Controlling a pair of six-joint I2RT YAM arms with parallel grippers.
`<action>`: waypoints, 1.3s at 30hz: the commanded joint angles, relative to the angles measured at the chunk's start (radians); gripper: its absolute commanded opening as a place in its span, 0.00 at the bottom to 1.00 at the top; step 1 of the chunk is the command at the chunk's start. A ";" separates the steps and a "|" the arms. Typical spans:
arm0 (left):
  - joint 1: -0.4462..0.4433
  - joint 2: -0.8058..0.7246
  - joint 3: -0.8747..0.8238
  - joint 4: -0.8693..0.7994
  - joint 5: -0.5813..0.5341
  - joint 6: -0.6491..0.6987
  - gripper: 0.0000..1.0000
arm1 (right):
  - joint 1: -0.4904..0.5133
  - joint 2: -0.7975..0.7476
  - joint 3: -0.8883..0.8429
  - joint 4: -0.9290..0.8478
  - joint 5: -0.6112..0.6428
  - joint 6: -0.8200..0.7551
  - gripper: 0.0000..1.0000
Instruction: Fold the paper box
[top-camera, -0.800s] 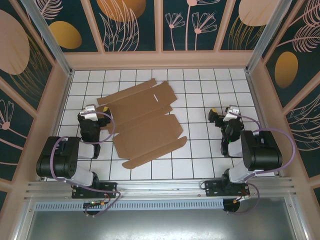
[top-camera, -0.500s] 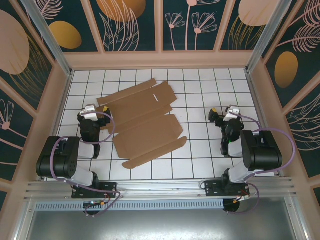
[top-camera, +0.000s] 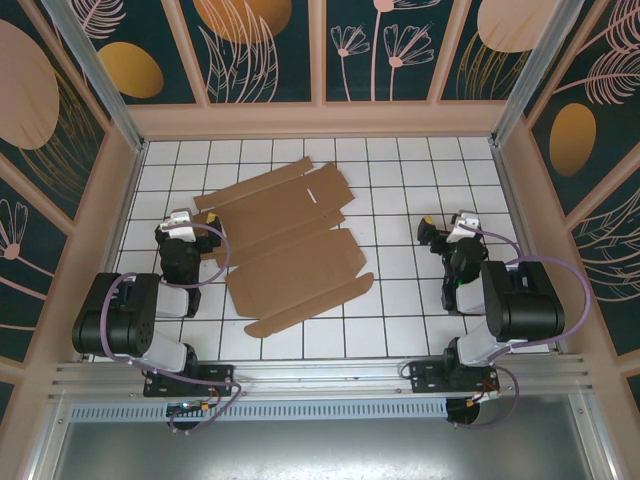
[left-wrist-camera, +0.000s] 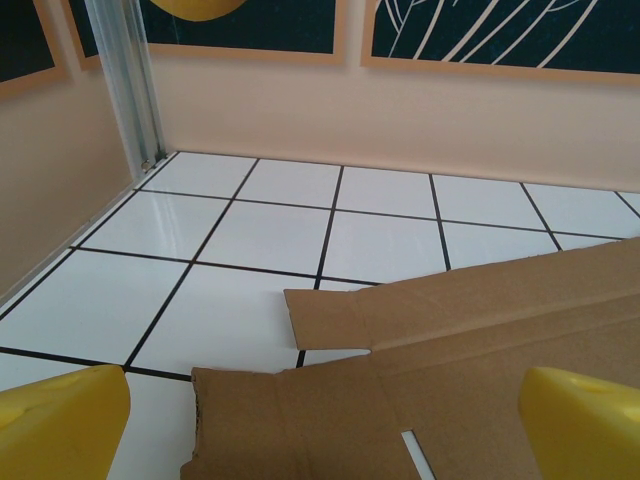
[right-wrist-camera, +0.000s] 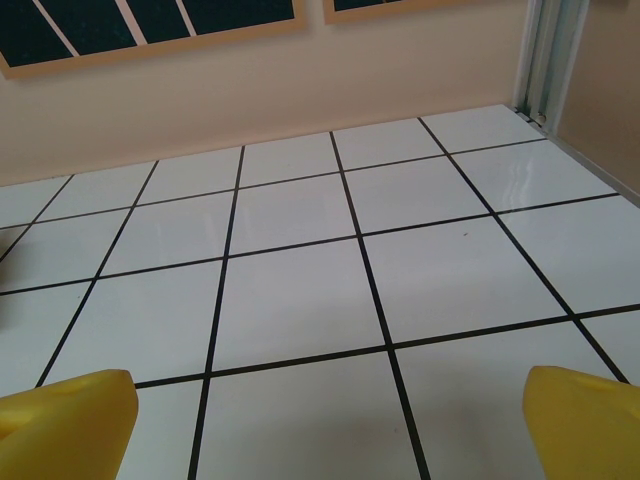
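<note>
— How far are we with the box?
— Not started, we think: it lies flat on the table, left of centre, no flap raised.
— Our grippers?
— Left gripper is just beside its edge and right gripper well apart. Both are wide open and empty. Walls seem no hindrance.

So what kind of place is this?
Likely a robot test cell: left arm and right arm bolted beside a white gridded table, decorated panels walling it in, flat cardboard box on it.
</note>
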 joint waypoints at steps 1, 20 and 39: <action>0.007 0.009 0.013 0.046 -0.015 0.012 0.99 | -0.008 0.015 0.020 0.069 0.017 -0.022 0.99; -0.235 -0.518 0.329 -0.650 0.005 -0.047 0.99 | 0.541 -0.459 0.441 -0.635 0.342 -0.174 0.99; -0.368 -0.188 0.552 -1.120 0.244 -0.583 0.43 | 0.492 -0.145 0.802 -1.236 -0.147 0.276 0.99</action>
